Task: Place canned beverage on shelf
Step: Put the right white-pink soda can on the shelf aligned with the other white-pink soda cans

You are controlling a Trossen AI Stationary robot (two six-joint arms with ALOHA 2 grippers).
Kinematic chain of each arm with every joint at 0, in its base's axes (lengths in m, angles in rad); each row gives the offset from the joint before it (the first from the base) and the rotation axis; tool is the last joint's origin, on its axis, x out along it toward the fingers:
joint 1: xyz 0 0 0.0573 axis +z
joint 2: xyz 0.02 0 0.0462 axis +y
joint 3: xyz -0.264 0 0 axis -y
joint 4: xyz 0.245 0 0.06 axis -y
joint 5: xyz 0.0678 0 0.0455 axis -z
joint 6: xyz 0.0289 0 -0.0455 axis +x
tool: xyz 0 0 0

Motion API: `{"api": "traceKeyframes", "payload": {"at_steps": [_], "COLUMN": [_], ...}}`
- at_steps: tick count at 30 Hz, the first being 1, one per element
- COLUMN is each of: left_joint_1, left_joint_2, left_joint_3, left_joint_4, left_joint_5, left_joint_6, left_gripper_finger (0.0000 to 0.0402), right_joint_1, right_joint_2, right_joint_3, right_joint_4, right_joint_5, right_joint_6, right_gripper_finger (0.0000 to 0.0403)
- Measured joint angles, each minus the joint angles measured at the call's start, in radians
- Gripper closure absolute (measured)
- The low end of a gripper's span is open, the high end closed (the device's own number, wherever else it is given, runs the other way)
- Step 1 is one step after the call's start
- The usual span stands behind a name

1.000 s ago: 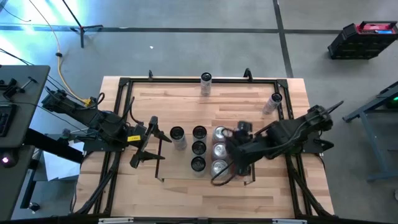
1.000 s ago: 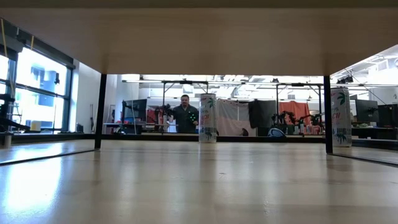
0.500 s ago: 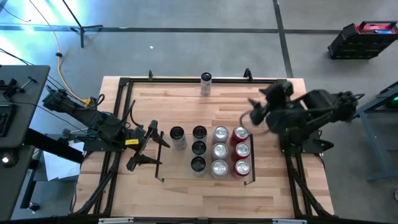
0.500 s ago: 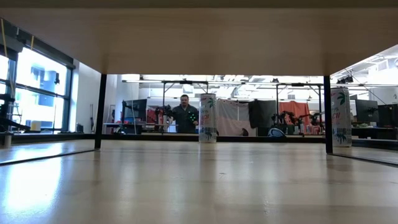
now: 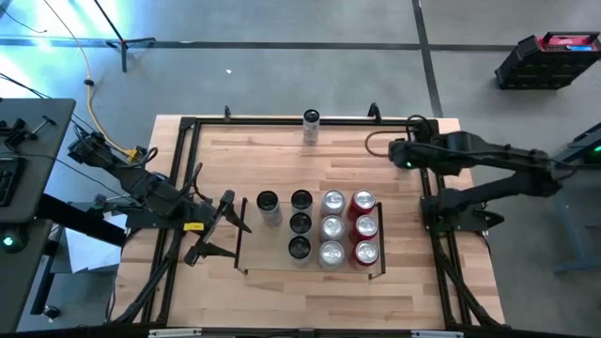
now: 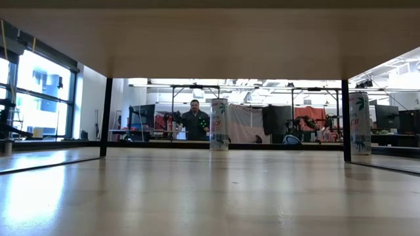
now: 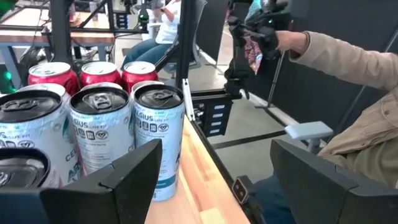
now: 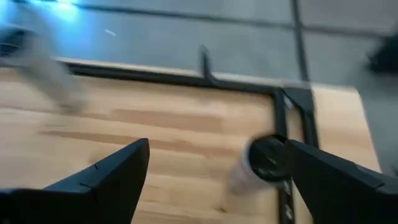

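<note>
At far left, just outside the left rail of the shelf [image 5: 240, 235]: left gripper [image 5: 217, 228], fingers spread wide, nothing between them.

On the shelf, ten cans [image 5: 331, 226] upright in four columns. Leftmost column with one can only, at the far end; open floor nearer the front rail. Second column full, dark tops. Third full, silver tops. Rightmost full, red cans, close against the right rail.

Beyond the shelf, a broad strip of bare wood [image 5: 263, 155] up to the far rail of the table frame [image 5: 282, 120]. One lone can [image 5: 311, 120] at that rail, mid-table.

At the far right corner: right gripper [image 8: 217, 149], raised, fingers wide apart, empty. Ahead of it, a loose can [image 8: 267, 158] just beside the frame's right rail.

Against a second ago: right gripper then over the red column, now swung out to the corner. Left gripper shifted only slightly.
</note>
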Motion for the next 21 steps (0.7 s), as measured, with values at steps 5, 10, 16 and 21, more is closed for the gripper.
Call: {"api": "traceKeyframes", "payload": {"at_steps": [5,10,16,21], "left_joint_1": [0.000,0.000,0.000,0.000], "left_joint_2": [0.000,0.000,0.000,0.000], "left_joint_3": [0.000,0.000,0.000,0.000], "left_joint_4": [-0.017,-0.015,-0.015,-0.015], "left_joint_5": [-0.006,-0.005,-0.004,-0.004], "left_joint_6": [0.008,0.008,0.000,0.000], "left_gripper_finger": [0.0110,0.0110,0.0110,0.0110], "right_joint_1": [-0.157,-0.215,-0.220,-0.245], "right_joint_2": [-0.007,-0.006,-0.007,-0.007], "right_joint_3": [-0.127,-0.209,-0.268,-0.373], "right_joint_4": [0.085,0.137,0.100,0.152], "right_joint_5": [-0.084,-0.082,-0.010,-0.005], "right_joint_6": [0.004,0.045,0.156,0.209], "right_gripper_finger": [0.0043,0.0043,0.0043,0.0043]}}
